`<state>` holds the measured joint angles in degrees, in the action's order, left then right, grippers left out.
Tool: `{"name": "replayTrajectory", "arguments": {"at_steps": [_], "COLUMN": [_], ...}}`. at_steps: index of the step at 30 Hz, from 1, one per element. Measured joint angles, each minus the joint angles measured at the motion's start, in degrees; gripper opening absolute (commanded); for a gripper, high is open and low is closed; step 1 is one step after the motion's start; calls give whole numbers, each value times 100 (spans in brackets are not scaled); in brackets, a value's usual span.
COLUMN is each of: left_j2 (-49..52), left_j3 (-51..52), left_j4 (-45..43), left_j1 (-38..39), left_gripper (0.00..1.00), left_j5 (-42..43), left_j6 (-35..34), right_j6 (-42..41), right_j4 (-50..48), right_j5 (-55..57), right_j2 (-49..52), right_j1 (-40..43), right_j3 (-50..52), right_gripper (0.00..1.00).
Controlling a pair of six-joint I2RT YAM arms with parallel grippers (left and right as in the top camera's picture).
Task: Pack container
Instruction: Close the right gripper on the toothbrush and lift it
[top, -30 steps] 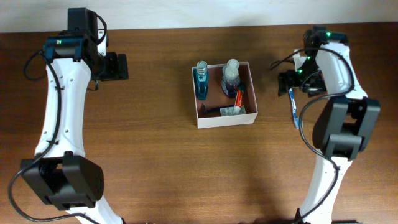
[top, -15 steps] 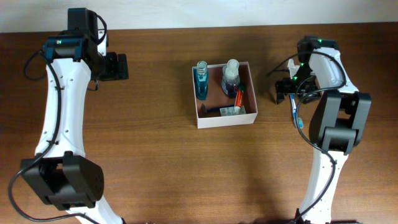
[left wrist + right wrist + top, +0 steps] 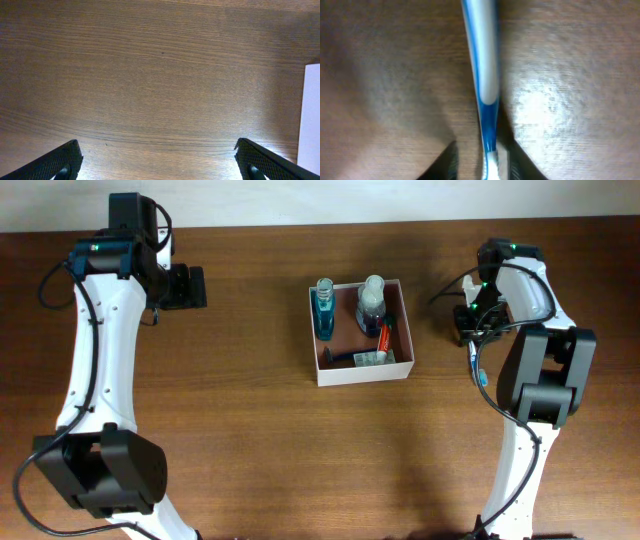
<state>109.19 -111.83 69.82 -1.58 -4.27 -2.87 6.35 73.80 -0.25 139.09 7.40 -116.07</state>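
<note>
The container (image 3: 365, 372), a white-walled box with a reddish-brown inside, sits at the table's middle. It holds two blue bottles (image 3: 324, 310), a red tube (image 3: 384, 337) and small items. A blue-and-white toothbrush (image 3: 487, 75) lies on the wood to the right of the box, also seen from above as the toothbrush (image 3: 473, 362). My right gripper (image 3: 482, 162) is low over its far end, jaws drawn in tight on either side of it. My left gripper (image 3: 156, 145) hangs wide open over bare wood at the far left, nothing between its fingers.
The container's white wall (image 3: 310, 115) shows at the right edge of the left wrist view. Brown wooden tabletop (image 3: 250, 430) spreads around the box. Both arm bases stand at the near edge, left and right.
My right gripper dropped onto the toothbrush and its jaws closed from wide open to tight around it. The left arm has not moved.
</note>
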Motion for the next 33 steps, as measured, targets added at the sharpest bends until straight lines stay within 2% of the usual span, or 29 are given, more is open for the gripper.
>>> {"name": "replayTrajectory", "arguments": {"at_steps": [6,16,21,28,33], "left_j2": [0,0,0,0,0], "left_j3": [0,0,0,0,0], "left_j4": [0,0,0,-2,0], "left_j1": [0,0,0,0,0], "left_gripper": [99,99,99,99,99], "left_j5": [0,2,0,0,0], "left_j6": [0,0,0,0,0], "right_j6": [-151,-258,-459,-551,-669], "right_j4": [13,389,1012,2212,2328], "right_j5": [-31,-131,-293,-1602,-2702], "right_j2": [0,4,70,74,63], "right_j1": [0,0,0,0,-11], "right_j3": [2,-39,-575,-1904,-2269], "right_gripper": [4,4,4,4,4]}}
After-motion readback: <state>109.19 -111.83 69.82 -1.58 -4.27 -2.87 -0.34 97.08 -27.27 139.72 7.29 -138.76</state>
